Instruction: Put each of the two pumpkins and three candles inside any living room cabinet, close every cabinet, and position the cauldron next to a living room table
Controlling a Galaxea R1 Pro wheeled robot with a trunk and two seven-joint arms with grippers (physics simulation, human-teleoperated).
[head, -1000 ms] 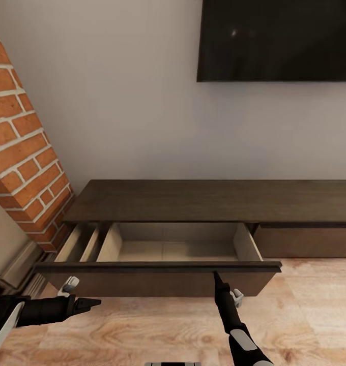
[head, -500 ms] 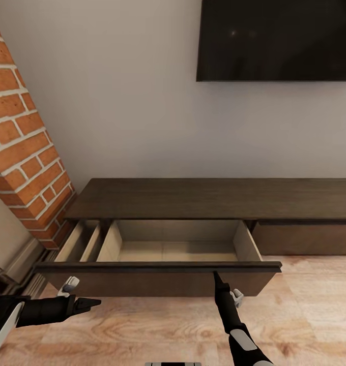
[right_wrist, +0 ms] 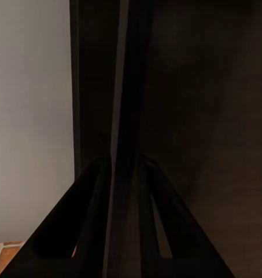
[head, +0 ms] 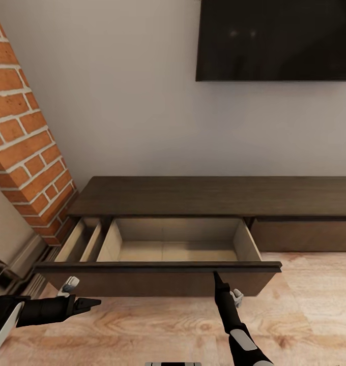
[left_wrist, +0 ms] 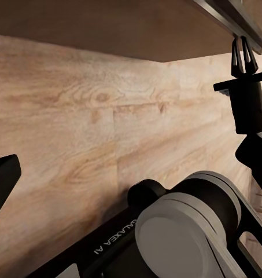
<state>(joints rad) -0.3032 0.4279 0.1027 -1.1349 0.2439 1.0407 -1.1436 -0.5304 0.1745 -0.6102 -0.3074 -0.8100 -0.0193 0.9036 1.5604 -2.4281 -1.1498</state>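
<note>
Against the pale grey wall, stood the cabinet (head: 213,195): long, low, dark brown wood, flat matte top. Had its wide drawer (head: 175,244) pulled fully out over the floor (head: 305,315), lined in smooth pale beige, bare inside, split by a partition into a narrow left compartment and a broad right one. Was fronted by a dark panel with a thin ledge-like lip (head: 157,265) along its upper edge. Kept the section to the right shut.

At that lip, right of centre, reached up the right gripper (head: 215,275), slim, black, tapering. Seen from its wrist, pressed two flat triangular fingers (right_wrist: 84,226) on either side of the thin dark edge (right_wrist: 126,116), jaws clenched on it.

Low at the left, lay the left gripper (head: 91,303) level, pointing right below the drawer front, apart from it, tips spread wide apart, jaws open and empty.

Beneath, spread light wood planks with wavy grain and knots. At the left rose a red brick pillar (head: 25,142) with pale mortar; above the cabinet hung a glossy black screen (head: 275,40).
</note>
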